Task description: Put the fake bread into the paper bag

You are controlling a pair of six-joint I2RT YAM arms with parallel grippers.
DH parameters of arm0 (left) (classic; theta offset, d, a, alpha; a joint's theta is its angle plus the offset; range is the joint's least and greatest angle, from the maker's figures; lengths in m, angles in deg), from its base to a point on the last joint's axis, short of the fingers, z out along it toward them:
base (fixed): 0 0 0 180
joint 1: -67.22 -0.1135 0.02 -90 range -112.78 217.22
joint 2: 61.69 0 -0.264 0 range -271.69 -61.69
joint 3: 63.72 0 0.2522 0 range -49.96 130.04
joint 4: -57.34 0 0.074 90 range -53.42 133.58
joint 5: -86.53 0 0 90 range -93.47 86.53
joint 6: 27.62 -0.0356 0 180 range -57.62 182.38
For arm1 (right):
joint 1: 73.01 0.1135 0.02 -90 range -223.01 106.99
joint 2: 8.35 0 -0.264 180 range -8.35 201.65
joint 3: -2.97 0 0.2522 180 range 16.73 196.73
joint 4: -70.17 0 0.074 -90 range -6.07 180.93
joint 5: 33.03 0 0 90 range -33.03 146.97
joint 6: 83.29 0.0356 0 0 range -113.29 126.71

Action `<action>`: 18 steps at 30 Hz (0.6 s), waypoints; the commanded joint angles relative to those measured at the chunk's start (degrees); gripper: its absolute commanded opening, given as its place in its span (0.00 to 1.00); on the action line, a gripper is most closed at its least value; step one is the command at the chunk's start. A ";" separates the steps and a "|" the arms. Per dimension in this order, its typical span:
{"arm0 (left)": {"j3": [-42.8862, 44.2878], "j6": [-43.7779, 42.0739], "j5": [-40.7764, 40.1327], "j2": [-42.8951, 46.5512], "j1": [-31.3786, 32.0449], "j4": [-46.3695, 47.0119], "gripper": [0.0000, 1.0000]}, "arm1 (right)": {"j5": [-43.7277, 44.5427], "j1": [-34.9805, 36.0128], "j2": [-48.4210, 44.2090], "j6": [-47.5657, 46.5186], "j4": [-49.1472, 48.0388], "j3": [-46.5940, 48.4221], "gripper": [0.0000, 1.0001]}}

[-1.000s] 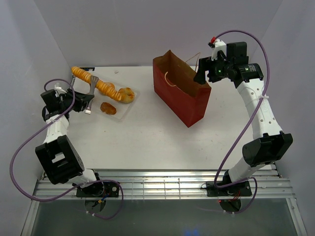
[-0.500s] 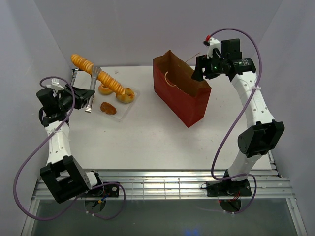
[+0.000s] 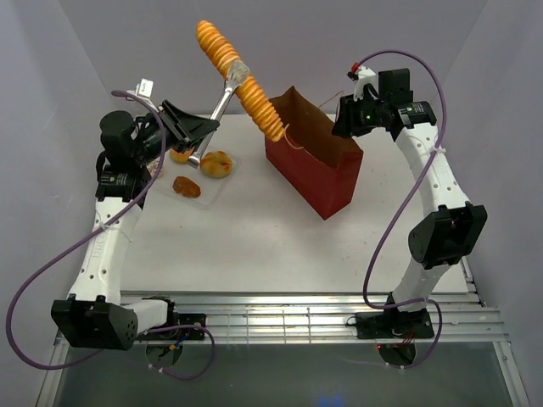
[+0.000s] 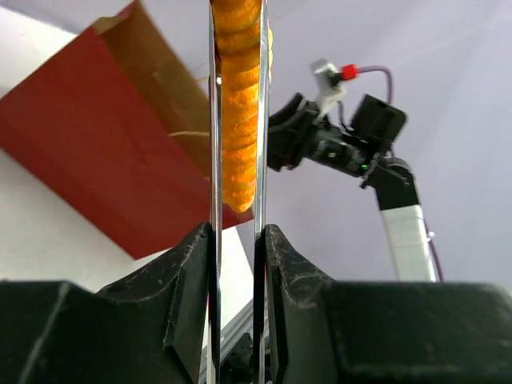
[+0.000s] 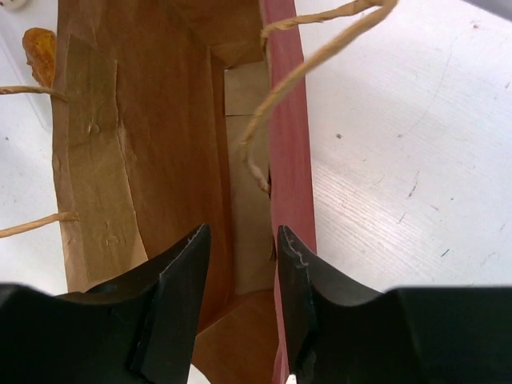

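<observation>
while your left gripper [image 4: 238, 240] is squeezed tight on the handles of the metal tongs [image 3: 223, 95], the long ridged loaf [image 3: 257, 103] sits pinched between the tong blades, well out beyond the fingers. it is held aloft on a slant, its lower end by the left edge of the open mouth of the paper bag [image 3: 318, 174]. your right gripper [image 5: 240, 240] has its jaws apart, astride the bag's far wall beside a string handle, not clamped on it. a round bun [image 3: 216, 163] and a small brown piece [image 3: 187, 186] lie on the table [image 3: 254, 246] near your left arm. half a second ago the loaf hung low over those pieces at the far left; it has since risen and swung across to the bag, while the right gripper has barely shifted.
</observation>
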 commanded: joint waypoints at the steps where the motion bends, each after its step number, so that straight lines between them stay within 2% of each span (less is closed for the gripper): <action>1: 6.02 1.08 -5.47 -0.22 4.29 2.50 0.00 | -0.11 0.27 -0.13 1.25 -4.82 -2.34 0.45; 3: 7.70 1.08 -6.44 -0.83 7.27 2.59 0.00 | -0.37 0.27 -0.48 2.04 -5.62 -3.40 0.38; 7: 11.05 0.99 -10.22 -2.76 13.17 3.20 0.00 | -1.77 0.36 -0.31 3.10 -6.85 -4.81 0.32; 8: 12.10 0.55 -12.32 -3.99 14.66 3.55 0.00 | -2.21 0.27 -0.31 3.71 -7.20 -5.07 0.25; 13: 13.34 -1.82 -18.30 -8.21 24.16 5.13 0.00 | -1.69 0.27 -1.01 5.65 -7.03 -6.30 0.16; 18: 12.73 -5.51 -24.02 -11.38 29.17 5.13 0.00 | -0.11 0.44 -5.74 8.98 -8.87 -12.52 0.15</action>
